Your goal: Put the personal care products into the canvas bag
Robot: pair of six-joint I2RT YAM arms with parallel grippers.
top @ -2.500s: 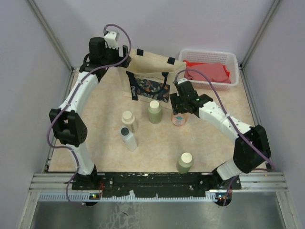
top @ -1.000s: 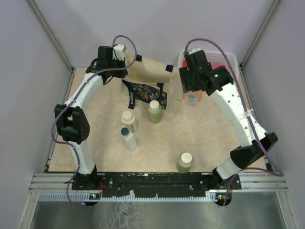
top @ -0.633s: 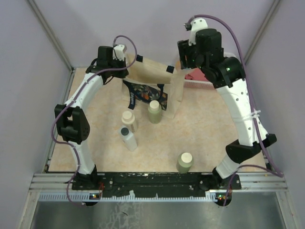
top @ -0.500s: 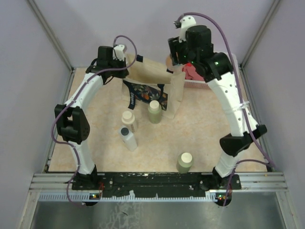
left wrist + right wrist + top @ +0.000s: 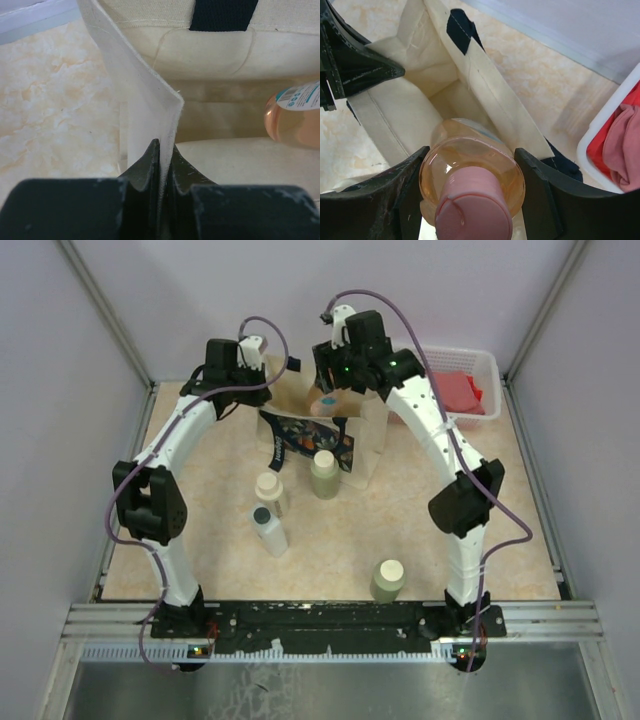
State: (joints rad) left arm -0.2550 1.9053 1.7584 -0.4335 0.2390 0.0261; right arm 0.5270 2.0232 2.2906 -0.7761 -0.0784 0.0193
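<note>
Release comes next: right gripper (image 5: 472, 197) clamps the peach-pink flask (image 5: 475, 167), canvas bag (image 5: 492, 97) open beneath it, rim pinched by left gripper (image 5: 161, 156).

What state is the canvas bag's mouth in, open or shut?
Open: the left gripper pinches the canvas bag's rim, its inside showing below the peach-pink flask.

We're looking down on the marbled peach table (image 5: 215, 530). At twelve o'clock the canvas bag (image 5: 305, 435) stands on it, printed panel facing us. Just in front of that panel we've got one olive-green bottle (image 5: 323, 476). At its eight o'clock is the beige bottle (image 5: 269, 492), with the white bottle (image 5: 269, 530), dark-capped, just beside it at six. Down at five o'clock, near the table's edge, stands the second olive-green bottle (image 5: 387, 582). Up at two o'clock sits the white basket (image 5: 455, 350), holding red cloth (image 5: 462, 392).
</note>
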